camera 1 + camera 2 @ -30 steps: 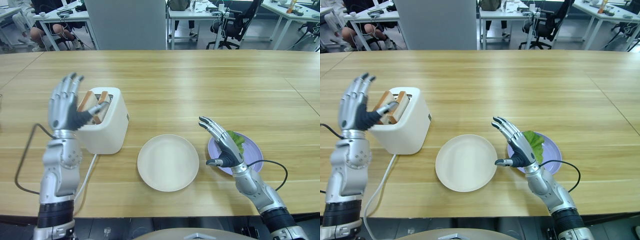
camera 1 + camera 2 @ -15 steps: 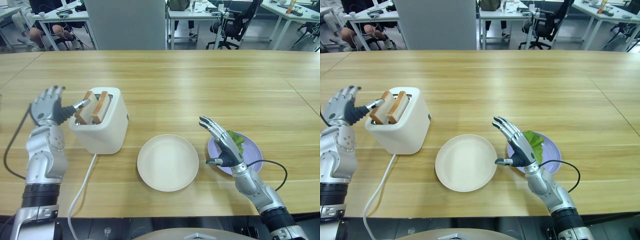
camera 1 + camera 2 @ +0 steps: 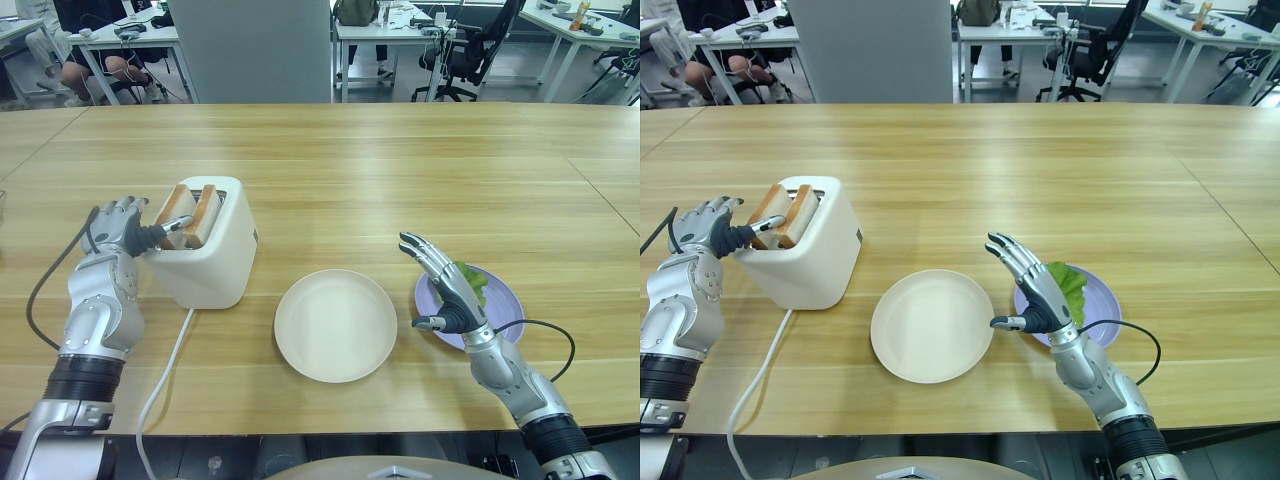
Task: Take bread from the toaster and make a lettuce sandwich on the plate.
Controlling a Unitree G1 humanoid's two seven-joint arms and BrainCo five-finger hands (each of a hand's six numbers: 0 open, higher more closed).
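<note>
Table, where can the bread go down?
The white plate is bare. The table beyond the toaster and plates is open wood. Crowded: right hand by the lettuce plate; left hand at the toaster.

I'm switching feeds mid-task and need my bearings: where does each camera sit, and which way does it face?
Left eye view: on the head, facing forward and down at the table; left hand by the toaster, right hand by the lettuce.
Right eye view: same head, slightly to the right, same aim; both hands show too.
Shared: toaster, plate, lettuce, both hands.
</note>
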